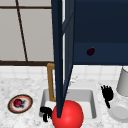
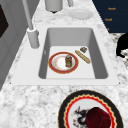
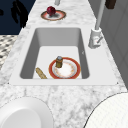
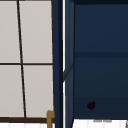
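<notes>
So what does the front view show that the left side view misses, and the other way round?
Front view alone: the open dark blue cabinet with a small dark fruit on its shelf, a big red ball, and the left hand curled beside it.

Left side view alone: inside the sink, a red-rimmed plate bearing a small jar, and a brown stick.

Both: the patterned plate with something dark red on it, the white plate, and the grey canister.

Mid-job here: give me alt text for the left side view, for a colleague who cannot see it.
A white sink basin set in a speckled marble counter holds a red-rimmed plate with a small brown jar on it, and a tan stick-shaped item beside the plate. A black hand hovers at the right edge; a dark-rimmed patterned plate with a dark red fruit sits nearest.
</notes>
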Robot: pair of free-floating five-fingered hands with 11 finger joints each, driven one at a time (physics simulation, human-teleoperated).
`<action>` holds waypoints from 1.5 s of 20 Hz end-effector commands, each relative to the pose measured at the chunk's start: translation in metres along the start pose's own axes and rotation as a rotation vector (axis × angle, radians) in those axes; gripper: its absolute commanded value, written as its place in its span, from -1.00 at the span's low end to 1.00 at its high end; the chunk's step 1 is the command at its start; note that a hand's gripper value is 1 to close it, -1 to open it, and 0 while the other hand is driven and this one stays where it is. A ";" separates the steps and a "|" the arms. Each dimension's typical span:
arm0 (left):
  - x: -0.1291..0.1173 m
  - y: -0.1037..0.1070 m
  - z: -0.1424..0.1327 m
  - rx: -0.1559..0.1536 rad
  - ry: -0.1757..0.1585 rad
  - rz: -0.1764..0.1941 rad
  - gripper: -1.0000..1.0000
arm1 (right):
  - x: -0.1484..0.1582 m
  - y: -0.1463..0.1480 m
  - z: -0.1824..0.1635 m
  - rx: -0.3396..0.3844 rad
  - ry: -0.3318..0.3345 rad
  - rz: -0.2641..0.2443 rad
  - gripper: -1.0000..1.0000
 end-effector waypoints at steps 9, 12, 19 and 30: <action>0.000 0.000 0.000 0.000 0.000 0.000 0.00 | 0.058 0.071 0.071 0.071 0.049 0.011 -1.00; 0.000 0.000 0.000 0.000 0.000 0.000 0.00 | 0.075 0.088 0.092 0.084 0.049 0.012 -1.00; 0.000 0.000 0.000 0.000 0.000 0.000 0.00 | 0.082 0.135 0.092 0.109 0.006 -0.053 -1.00; 0.000 0.000 0.000 0.000 0.000 0.000 0.00 | 0.075 0.198 0.044 0.156 -0.078 -0.147 -1.00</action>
